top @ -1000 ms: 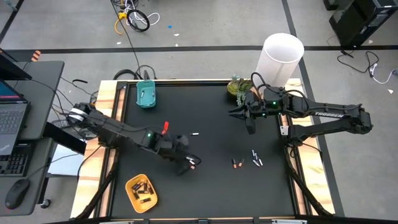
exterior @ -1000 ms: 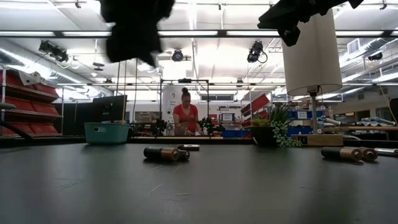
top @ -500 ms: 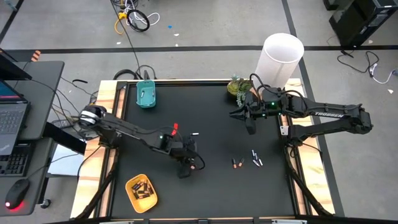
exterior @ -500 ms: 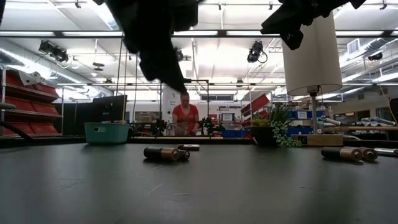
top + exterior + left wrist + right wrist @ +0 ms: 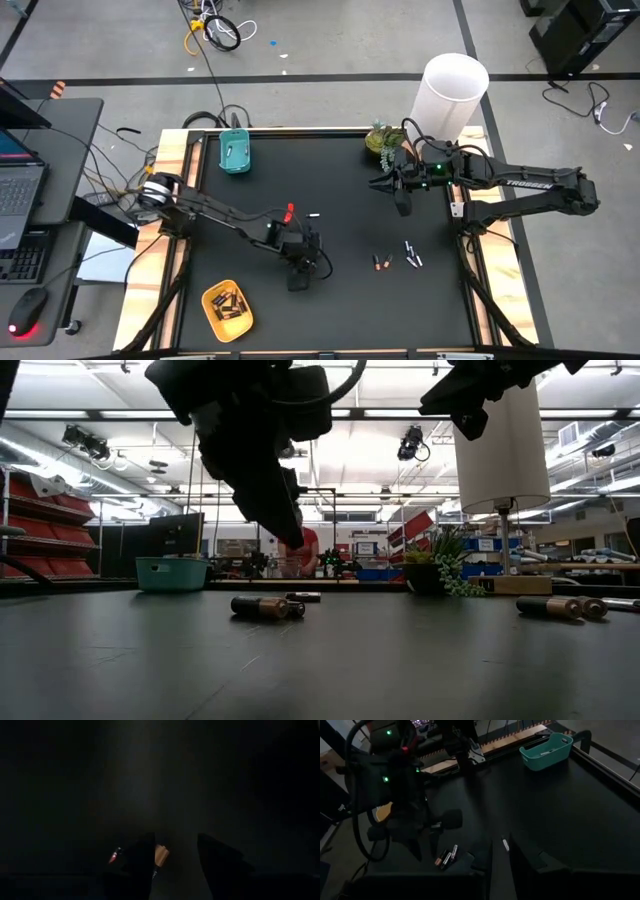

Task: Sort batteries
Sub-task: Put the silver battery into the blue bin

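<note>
One or two dark batteries with copper ends (image 5: 258, 607) lie on the black table near its middle. My left gripper (image 5: 288, 538) hangs open a short way above them, slanting down. In the left wrist view a copper end (image 5: 161, 854) shows between the two fingers, close to one of them, and nothing touches it. A pale battery (image 5: 314, 215) lies farther back. More batteries lie to the right, a dark pair (image 5: 380, 262) and a small group (image 5: 412, 252). My right gripper (image 5: 400, 198) waits high over the far right, with a narrow gap between its fingers (image 5: 482, 862) and nothing in it.
A yellow oval tray (image 5: 212, 312) with several batteries sits at the near left. A teal tray (image 5: 235, 152) stands at the far left. A small plant (image 5: 380, 138) and a tall white cylinder (image 5: 452, 90) stand at the far right. A person stands in the room behind.
My left gripper has come down and moved toward the table's right edge, rolling at the wrist, until it hangs over the batteries near the middle. Its fingers have kept their gap. The batteries have not moved.
</note>
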Tool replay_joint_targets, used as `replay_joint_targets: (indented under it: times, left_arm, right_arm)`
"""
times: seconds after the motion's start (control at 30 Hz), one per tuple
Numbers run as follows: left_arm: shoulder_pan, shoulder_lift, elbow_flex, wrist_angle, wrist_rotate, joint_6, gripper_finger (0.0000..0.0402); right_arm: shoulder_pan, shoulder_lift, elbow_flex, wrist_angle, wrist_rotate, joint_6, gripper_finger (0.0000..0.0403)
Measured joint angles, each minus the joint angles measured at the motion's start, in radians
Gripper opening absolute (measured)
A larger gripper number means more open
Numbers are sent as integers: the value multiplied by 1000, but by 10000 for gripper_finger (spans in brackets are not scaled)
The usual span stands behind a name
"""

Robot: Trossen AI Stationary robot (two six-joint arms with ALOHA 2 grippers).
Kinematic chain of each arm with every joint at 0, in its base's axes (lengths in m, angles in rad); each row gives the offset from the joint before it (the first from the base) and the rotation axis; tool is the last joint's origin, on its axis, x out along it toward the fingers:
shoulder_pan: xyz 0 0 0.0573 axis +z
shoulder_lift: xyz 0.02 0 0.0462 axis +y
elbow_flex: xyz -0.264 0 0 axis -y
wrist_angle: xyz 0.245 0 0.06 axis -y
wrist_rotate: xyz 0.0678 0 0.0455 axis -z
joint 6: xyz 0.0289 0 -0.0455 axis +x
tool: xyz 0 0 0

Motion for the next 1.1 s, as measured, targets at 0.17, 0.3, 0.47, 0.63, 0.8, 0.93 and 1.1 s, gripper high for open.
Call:
replay_joint_targets:
  times: [0.17, 0.3, 0.47, 0.63, 0.8, 0.93, 1.1]
  left_arm:
    - [0, 1, 0, -12, -86, -52, 162]
    - [17, 1, 0, -57, -153, -112, 162]
    - [77, 1, 9, -78, -202, -262, 162]
    - [165, 1, 20, -52, -262, -311, 162]
    - [234, 2, 32, 143, -104, -178, 162]
    - [238, 62, 156, 105, -38, -78, 162]
    - [214, 208, 406, 23, 32, 70, 162]
  right_arm:
    - [0, 0, 0, -2, 0, 0, 52]
    - [0, 0, 0, -2, -1, 0, 52]
    - [0, 0, 0, -2, -2, -1, 52]
    - [0, 0, 0, -2, -2, 0, 52]
    - [0, 0, 0, -2, 13, 26, 52]
    - [-10, -10, 9, -4, 107, 78, 52]
    - [-49, -25, 88, 16, 155, 79, 52]
